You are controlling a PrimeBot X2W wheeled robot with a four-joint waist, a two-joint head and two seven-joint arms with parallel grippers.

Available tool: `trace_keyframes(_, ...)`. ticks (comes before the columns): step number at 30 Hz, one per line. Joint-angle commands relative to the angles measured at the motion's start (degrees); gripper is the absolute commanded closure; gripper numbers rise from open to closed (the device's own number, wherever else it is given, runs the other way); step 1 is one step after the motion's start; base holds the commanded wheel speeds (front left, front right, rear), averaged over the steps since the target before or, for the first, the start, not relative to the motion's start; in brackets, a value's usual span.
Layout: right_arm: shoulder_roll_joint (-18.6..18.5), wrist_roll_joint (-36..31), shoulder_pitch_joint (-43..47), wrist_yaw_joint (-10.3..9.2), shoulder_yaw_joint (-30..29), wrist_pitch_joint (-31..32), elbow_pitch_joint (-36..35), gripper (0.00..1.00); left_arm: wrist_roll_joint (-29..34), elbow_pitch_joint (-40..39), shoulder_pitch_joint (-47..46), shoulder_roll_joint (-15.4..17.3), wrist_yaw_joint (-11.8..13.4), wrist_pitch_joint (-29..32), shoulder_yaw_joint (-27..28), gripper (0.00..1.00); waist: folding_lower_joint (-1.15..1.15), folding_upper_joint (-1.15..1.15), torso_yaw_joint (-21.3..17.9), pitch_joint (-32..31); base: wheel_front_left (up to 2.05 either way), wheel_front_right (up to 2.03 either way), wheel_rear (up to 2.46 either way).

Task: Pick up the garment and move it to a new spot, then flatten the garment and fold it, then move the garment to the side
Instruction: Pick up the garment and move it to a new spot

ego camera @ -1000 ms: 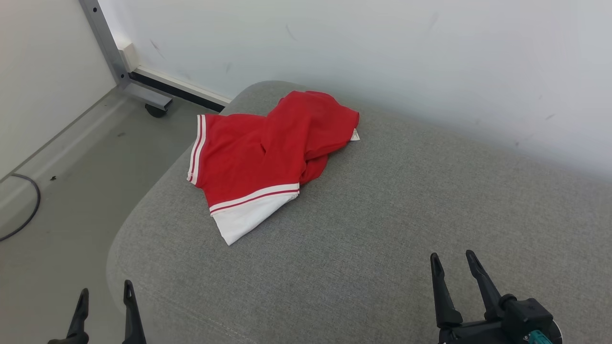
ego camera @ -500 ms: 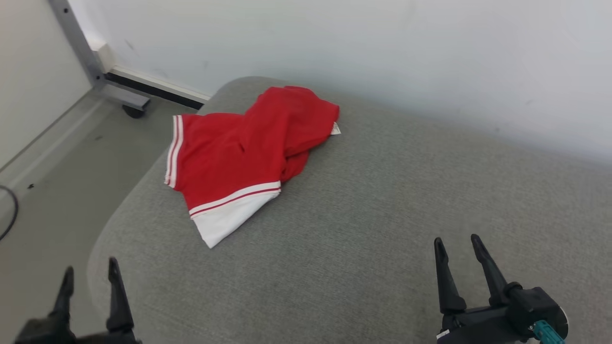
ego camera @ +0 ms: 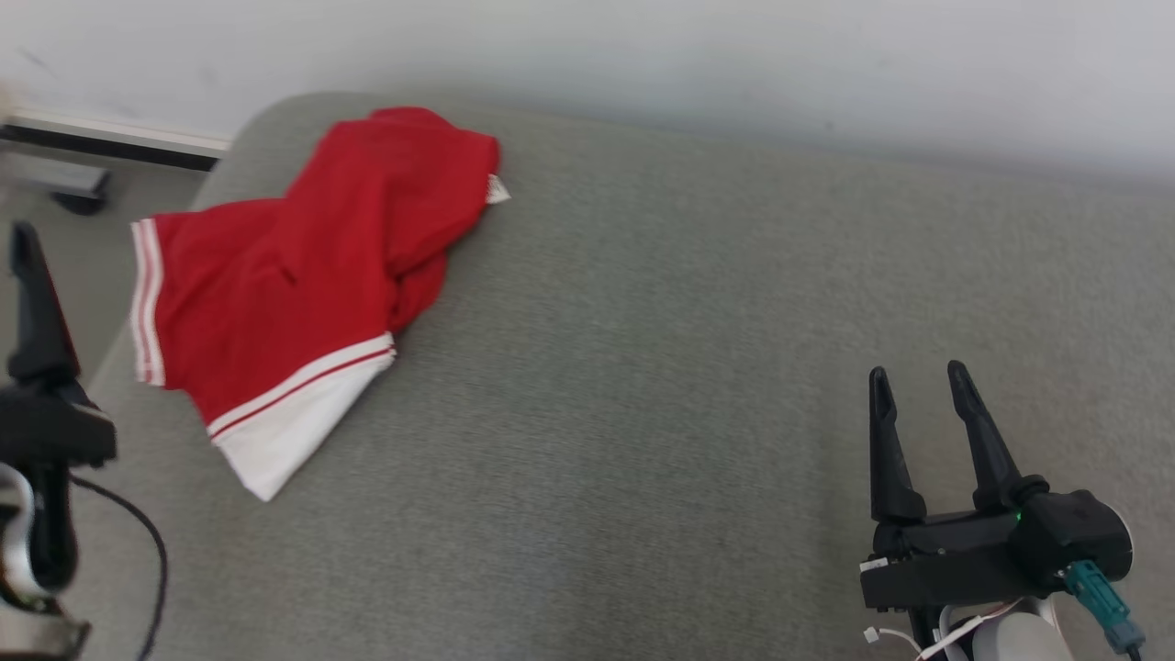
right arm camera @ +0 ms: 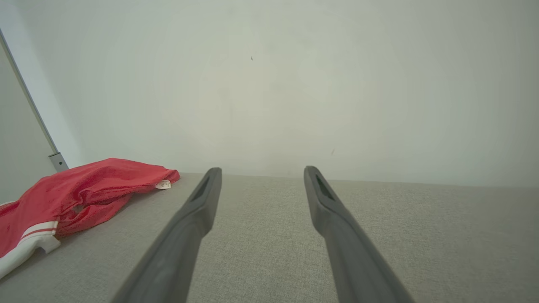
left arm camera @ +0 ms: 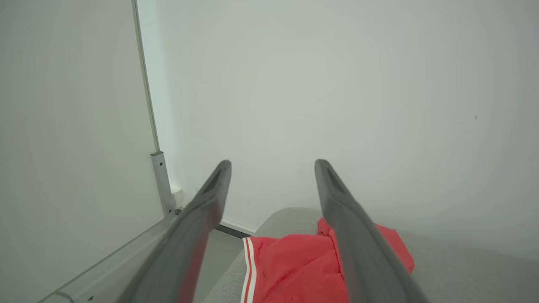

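Red garment point(ego camera: 294, 275) with white stripes, crumpled in a heap up at ten o'clock on the grey cushion point(ego camera: 643, 386), close to the rounded corner and just short of the pale wall point(ego camera: 643, 46). White panel of the cloth trailing out toward seven o'clock, small white label point(ego camera: 497, 189) poking from the two o'clock edge. Right claw point(ego camera: 918, 373) down at four o'clock, well apart from the cloth, both dark fingers spread wide, nothing between them, tips aimed at twelve. Left claw point(left arm camera: 273, 166) over at nine o'clock, by the cushion's left edge and near the striped hem, likewise gaping wide and holding nothing. From its wrist camera, red cloth low behind the fingers. No contact with the garment from either one. Black cable point(ego camera: 147, 542) looping below the left claw at eight o'clock.
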Motion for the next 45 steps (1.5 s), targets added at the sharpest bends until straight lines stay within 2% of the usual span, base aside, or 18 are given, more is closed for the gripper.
trace_keyframes(1, 0.12, 0.41, -0.87, -0.12, -0.18, -0.36, -0.19, 0.00, -0.75, 1.13, -2.16, 0.74, -0.44, 0.79, 0.12, 0.00, -0.01, 0.00, -7.08, 6.86, 0.00, 0.00, 0.00)
trace_keyframes(10, 0.15, 2.03, -2.71, -0.12, -0.84, -0.88, 0.97, 0.00, -2.52, 9.04, -12.20, 6.57, -1.90, 4.69, 0.74, 0.00, -0.01, 0.00, -13.87, 10.48, 0.00, 0.00, 0.00)
trace_keyframes(21, 0.16, 3.06, -3.38, -0.12, -1.06, -0.92, -0.04, 0.00, -2.26, 22.46, -19.13, 10.07, -2.50, 13.17, -2.49, 0.00, -0.01, 0.00, -17.52, 11.60, 0.00, 0.00, 0.00)
trace_keyframes(30, 0.14, 3.43, -2.56, -0.12, -1.00, -0.93, 0.19, 0.00, -3.52, 32.61, -18.06, 11.02, -0.67, 28.89, -4.64, 0.00, -0.01, 0.00, -18.80, 9.80, 0.00, 0.00, 0.00)
trace_keyframes(34, 0.16, 3.41, -2.56, -0.12, -0.71, -0.93, 0.26, 0.00, -4.27, 34.36, -16.95, 10.46, -0.12, 31.05, -4.35, 0.00, -0.01, 0.00, -19.27, 9.13, 0.00, 0.00, 0.00)
trace_keyframes(35, 0.16, 3.43, -2.55, -0.12, -0.67, -0.93, 0.26, 0.00, -4.14, 34.54, -16.60, 10.53, -0.07, 30.74, -4.39, 0.28, -0.01, 0.00, -19.37, 9.03, 0.00, 0.00, 0.00)
trace_keyframes(36, 0.15, 3.45, -2.51, -0.12, -0.73, -0.93, 0.23, 0.00, -4.16, 34.52, -16.44, 10.52, 0.08, 29.91, -4.30, 0.90, -0.01, 0.00, -19.43, 8.94, 0.00, 0.00, 0.00)
trace_keyframes(37, 0.15, 3.49, -2.50, -0.12, -0.86, -0.93, 0.17, 0.00, -3.91, 34.35, -16.34, 10.73, 0.19, 28.86, -4.26, 1.00, -0.01, 0.00, -19.44, 8.88, 0.00, 0.00, 0.00)
trace_keyframes(45, 0.16, 3.39, -1.63, -0.12, -1.80, -0.94, -0.04, 0.00, -1.51, 30.75, -18.51, 12.48, 0.11, 19.15, -5.04, 1.00, -0.01, 0.00, -17.69, 7.03, 0.00, 0.00, 0.00)
